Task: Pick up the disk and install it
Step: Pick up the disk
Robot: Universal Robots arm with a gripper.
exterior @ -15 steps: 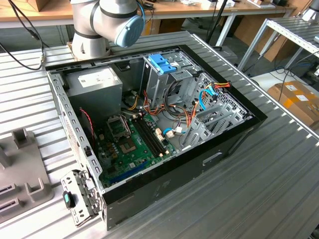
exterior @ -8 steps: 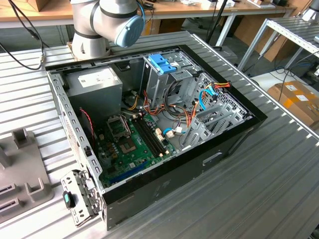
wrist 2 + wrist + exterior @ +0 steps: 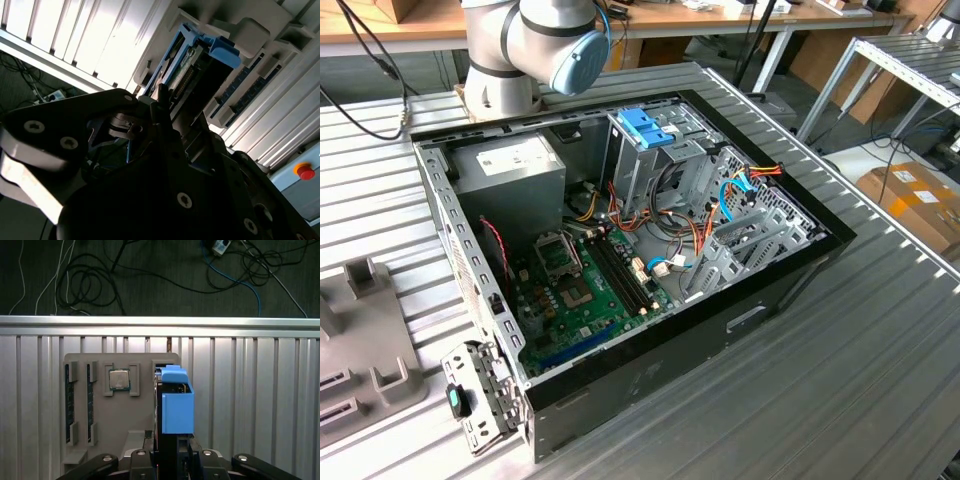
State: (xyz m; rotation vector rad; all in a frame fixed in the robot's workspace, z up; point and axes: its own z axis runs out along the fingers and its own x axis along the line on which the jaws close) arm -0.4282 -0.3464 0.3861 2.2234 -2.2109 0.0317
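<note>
In both wrist views the disk (image 3: 177, 405) (image 3: 192, 70), a dark flat drive with bright blue side rails, hangs in my gripper above the grey holder block (image 3: 120, 415) on the ribbed metal table. My gripper (image 3: 172, 455) (image 3: 167, 107) reaches it from above, one finger on each flat side, shut on the disk. The lower end of the disk no longer sits in the holder's slot. The open computer case (image 3: 650, 360) lies in the exterior view with its tall metal drive cage (image 3: 640, 165) topped by a blue bracket (image 3: 645, 125).
The holder block carries two memory sticks (image 3: 79, 405) and a processor chip (image 3: 119, 379). Loose cables (image 3: 240, 270) lie on the dark floor beyond the table edge (image 3: 160, 322). The arm's base (image 3: 505, 80) stands behind the case. A red button (image 3: 305, 171) sits on a box.
</note>
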